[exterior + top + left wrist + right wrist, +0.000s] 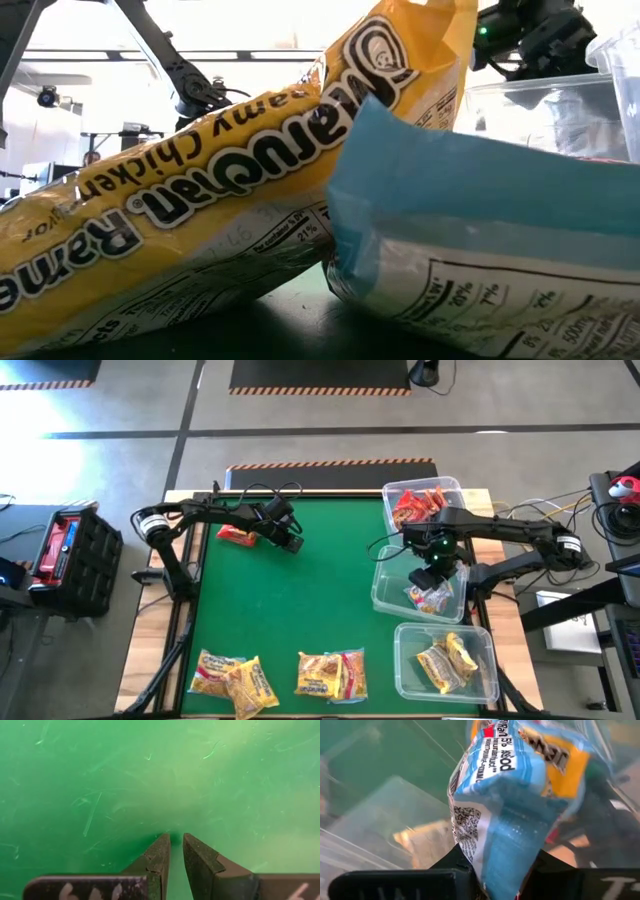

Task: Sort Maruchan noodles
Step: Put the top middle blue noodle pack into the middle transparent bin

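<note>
Your right gripper [432, 572] hangs over the middle clear bin [386, 592] on the table's right side, its fingers pinched on a blue-and-yellow Maruchan packet [507, 795] that dangles from the tips above the bin's interior. Just beyond that gripper sits the far bin [452, 486], filled with red packets [415, 505]; on its near side the third bin [408, 660] holds yellow-orange packets [446, 660].

Your left gripper [176, 851] is over bare green table [300, 600], fingers nearly together with only a thin gap and nothing between them. A single red packet [234, 535] lies just beside it, toward the table's left edge.

Well away from both grippers, along the near edge, lie two loose clusters: yellow packets [232, 678] and a mixed yellow and blue-trimmed pile [332, 674]. The low view is filled by a yellow Creamy Chicken packet [200, 190] leaning against a blue one [480, 230].
</note>
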`<state>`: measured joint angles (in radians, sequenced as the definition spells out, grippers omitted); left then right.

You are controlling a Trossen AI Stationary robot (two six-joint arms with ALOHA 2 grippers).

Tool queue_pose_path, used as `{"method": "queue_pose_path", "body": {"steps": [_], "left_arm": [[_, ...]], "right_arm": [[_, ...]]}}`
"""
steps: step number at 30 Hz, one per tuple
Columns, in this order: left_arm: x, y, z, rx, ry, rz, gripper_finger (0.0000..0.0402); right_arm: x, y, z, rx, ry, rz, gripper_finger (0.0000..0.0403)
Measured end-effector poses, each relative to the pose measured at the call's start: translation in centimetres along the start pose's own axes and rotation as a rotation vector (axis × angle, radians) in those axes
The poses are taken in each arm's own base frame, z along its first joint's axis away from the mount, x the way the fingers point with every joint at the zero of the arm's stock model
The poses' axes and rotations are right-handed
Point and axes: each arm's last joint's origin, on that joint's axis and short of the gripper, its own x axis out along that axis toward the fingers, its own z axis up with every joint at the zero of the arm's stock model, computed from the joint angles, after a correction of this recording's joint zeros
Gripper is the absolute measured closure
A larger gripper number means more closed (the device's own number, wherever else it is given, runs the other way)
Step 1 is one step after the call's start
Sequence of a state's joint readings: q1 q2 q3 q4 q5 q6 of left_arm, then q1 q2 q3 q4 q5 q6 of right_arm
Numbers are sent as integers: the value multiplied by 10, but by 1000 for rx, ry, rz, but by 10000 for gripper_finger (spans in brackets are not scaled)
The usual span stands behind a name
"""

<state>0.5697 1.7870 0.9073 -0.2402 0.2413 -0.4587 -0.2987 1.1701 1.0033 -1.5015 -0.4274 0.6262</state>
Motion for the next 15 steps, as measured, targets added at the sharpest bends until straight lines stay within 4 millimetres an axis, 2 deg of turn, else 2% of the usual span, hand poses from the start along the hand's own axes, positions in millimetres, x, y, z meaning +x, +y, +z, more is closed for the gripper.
{"method": "queue_pose_path", "body": {"steps": [3, 7, 15], "left_arm": [[0, -1, 1, 4, -11, -9, 361], [1, -2, 3, 10, -29, -19, 361], [1, -2, 4, 19, -39, -24, 361]], "right_arm": [[-1, 3, 4, 39, -37, 31, 330], [-5, 7, 6, 27, -68, 55, 295], [-5, 7, 5, 56, -51, 67, 246]]}}
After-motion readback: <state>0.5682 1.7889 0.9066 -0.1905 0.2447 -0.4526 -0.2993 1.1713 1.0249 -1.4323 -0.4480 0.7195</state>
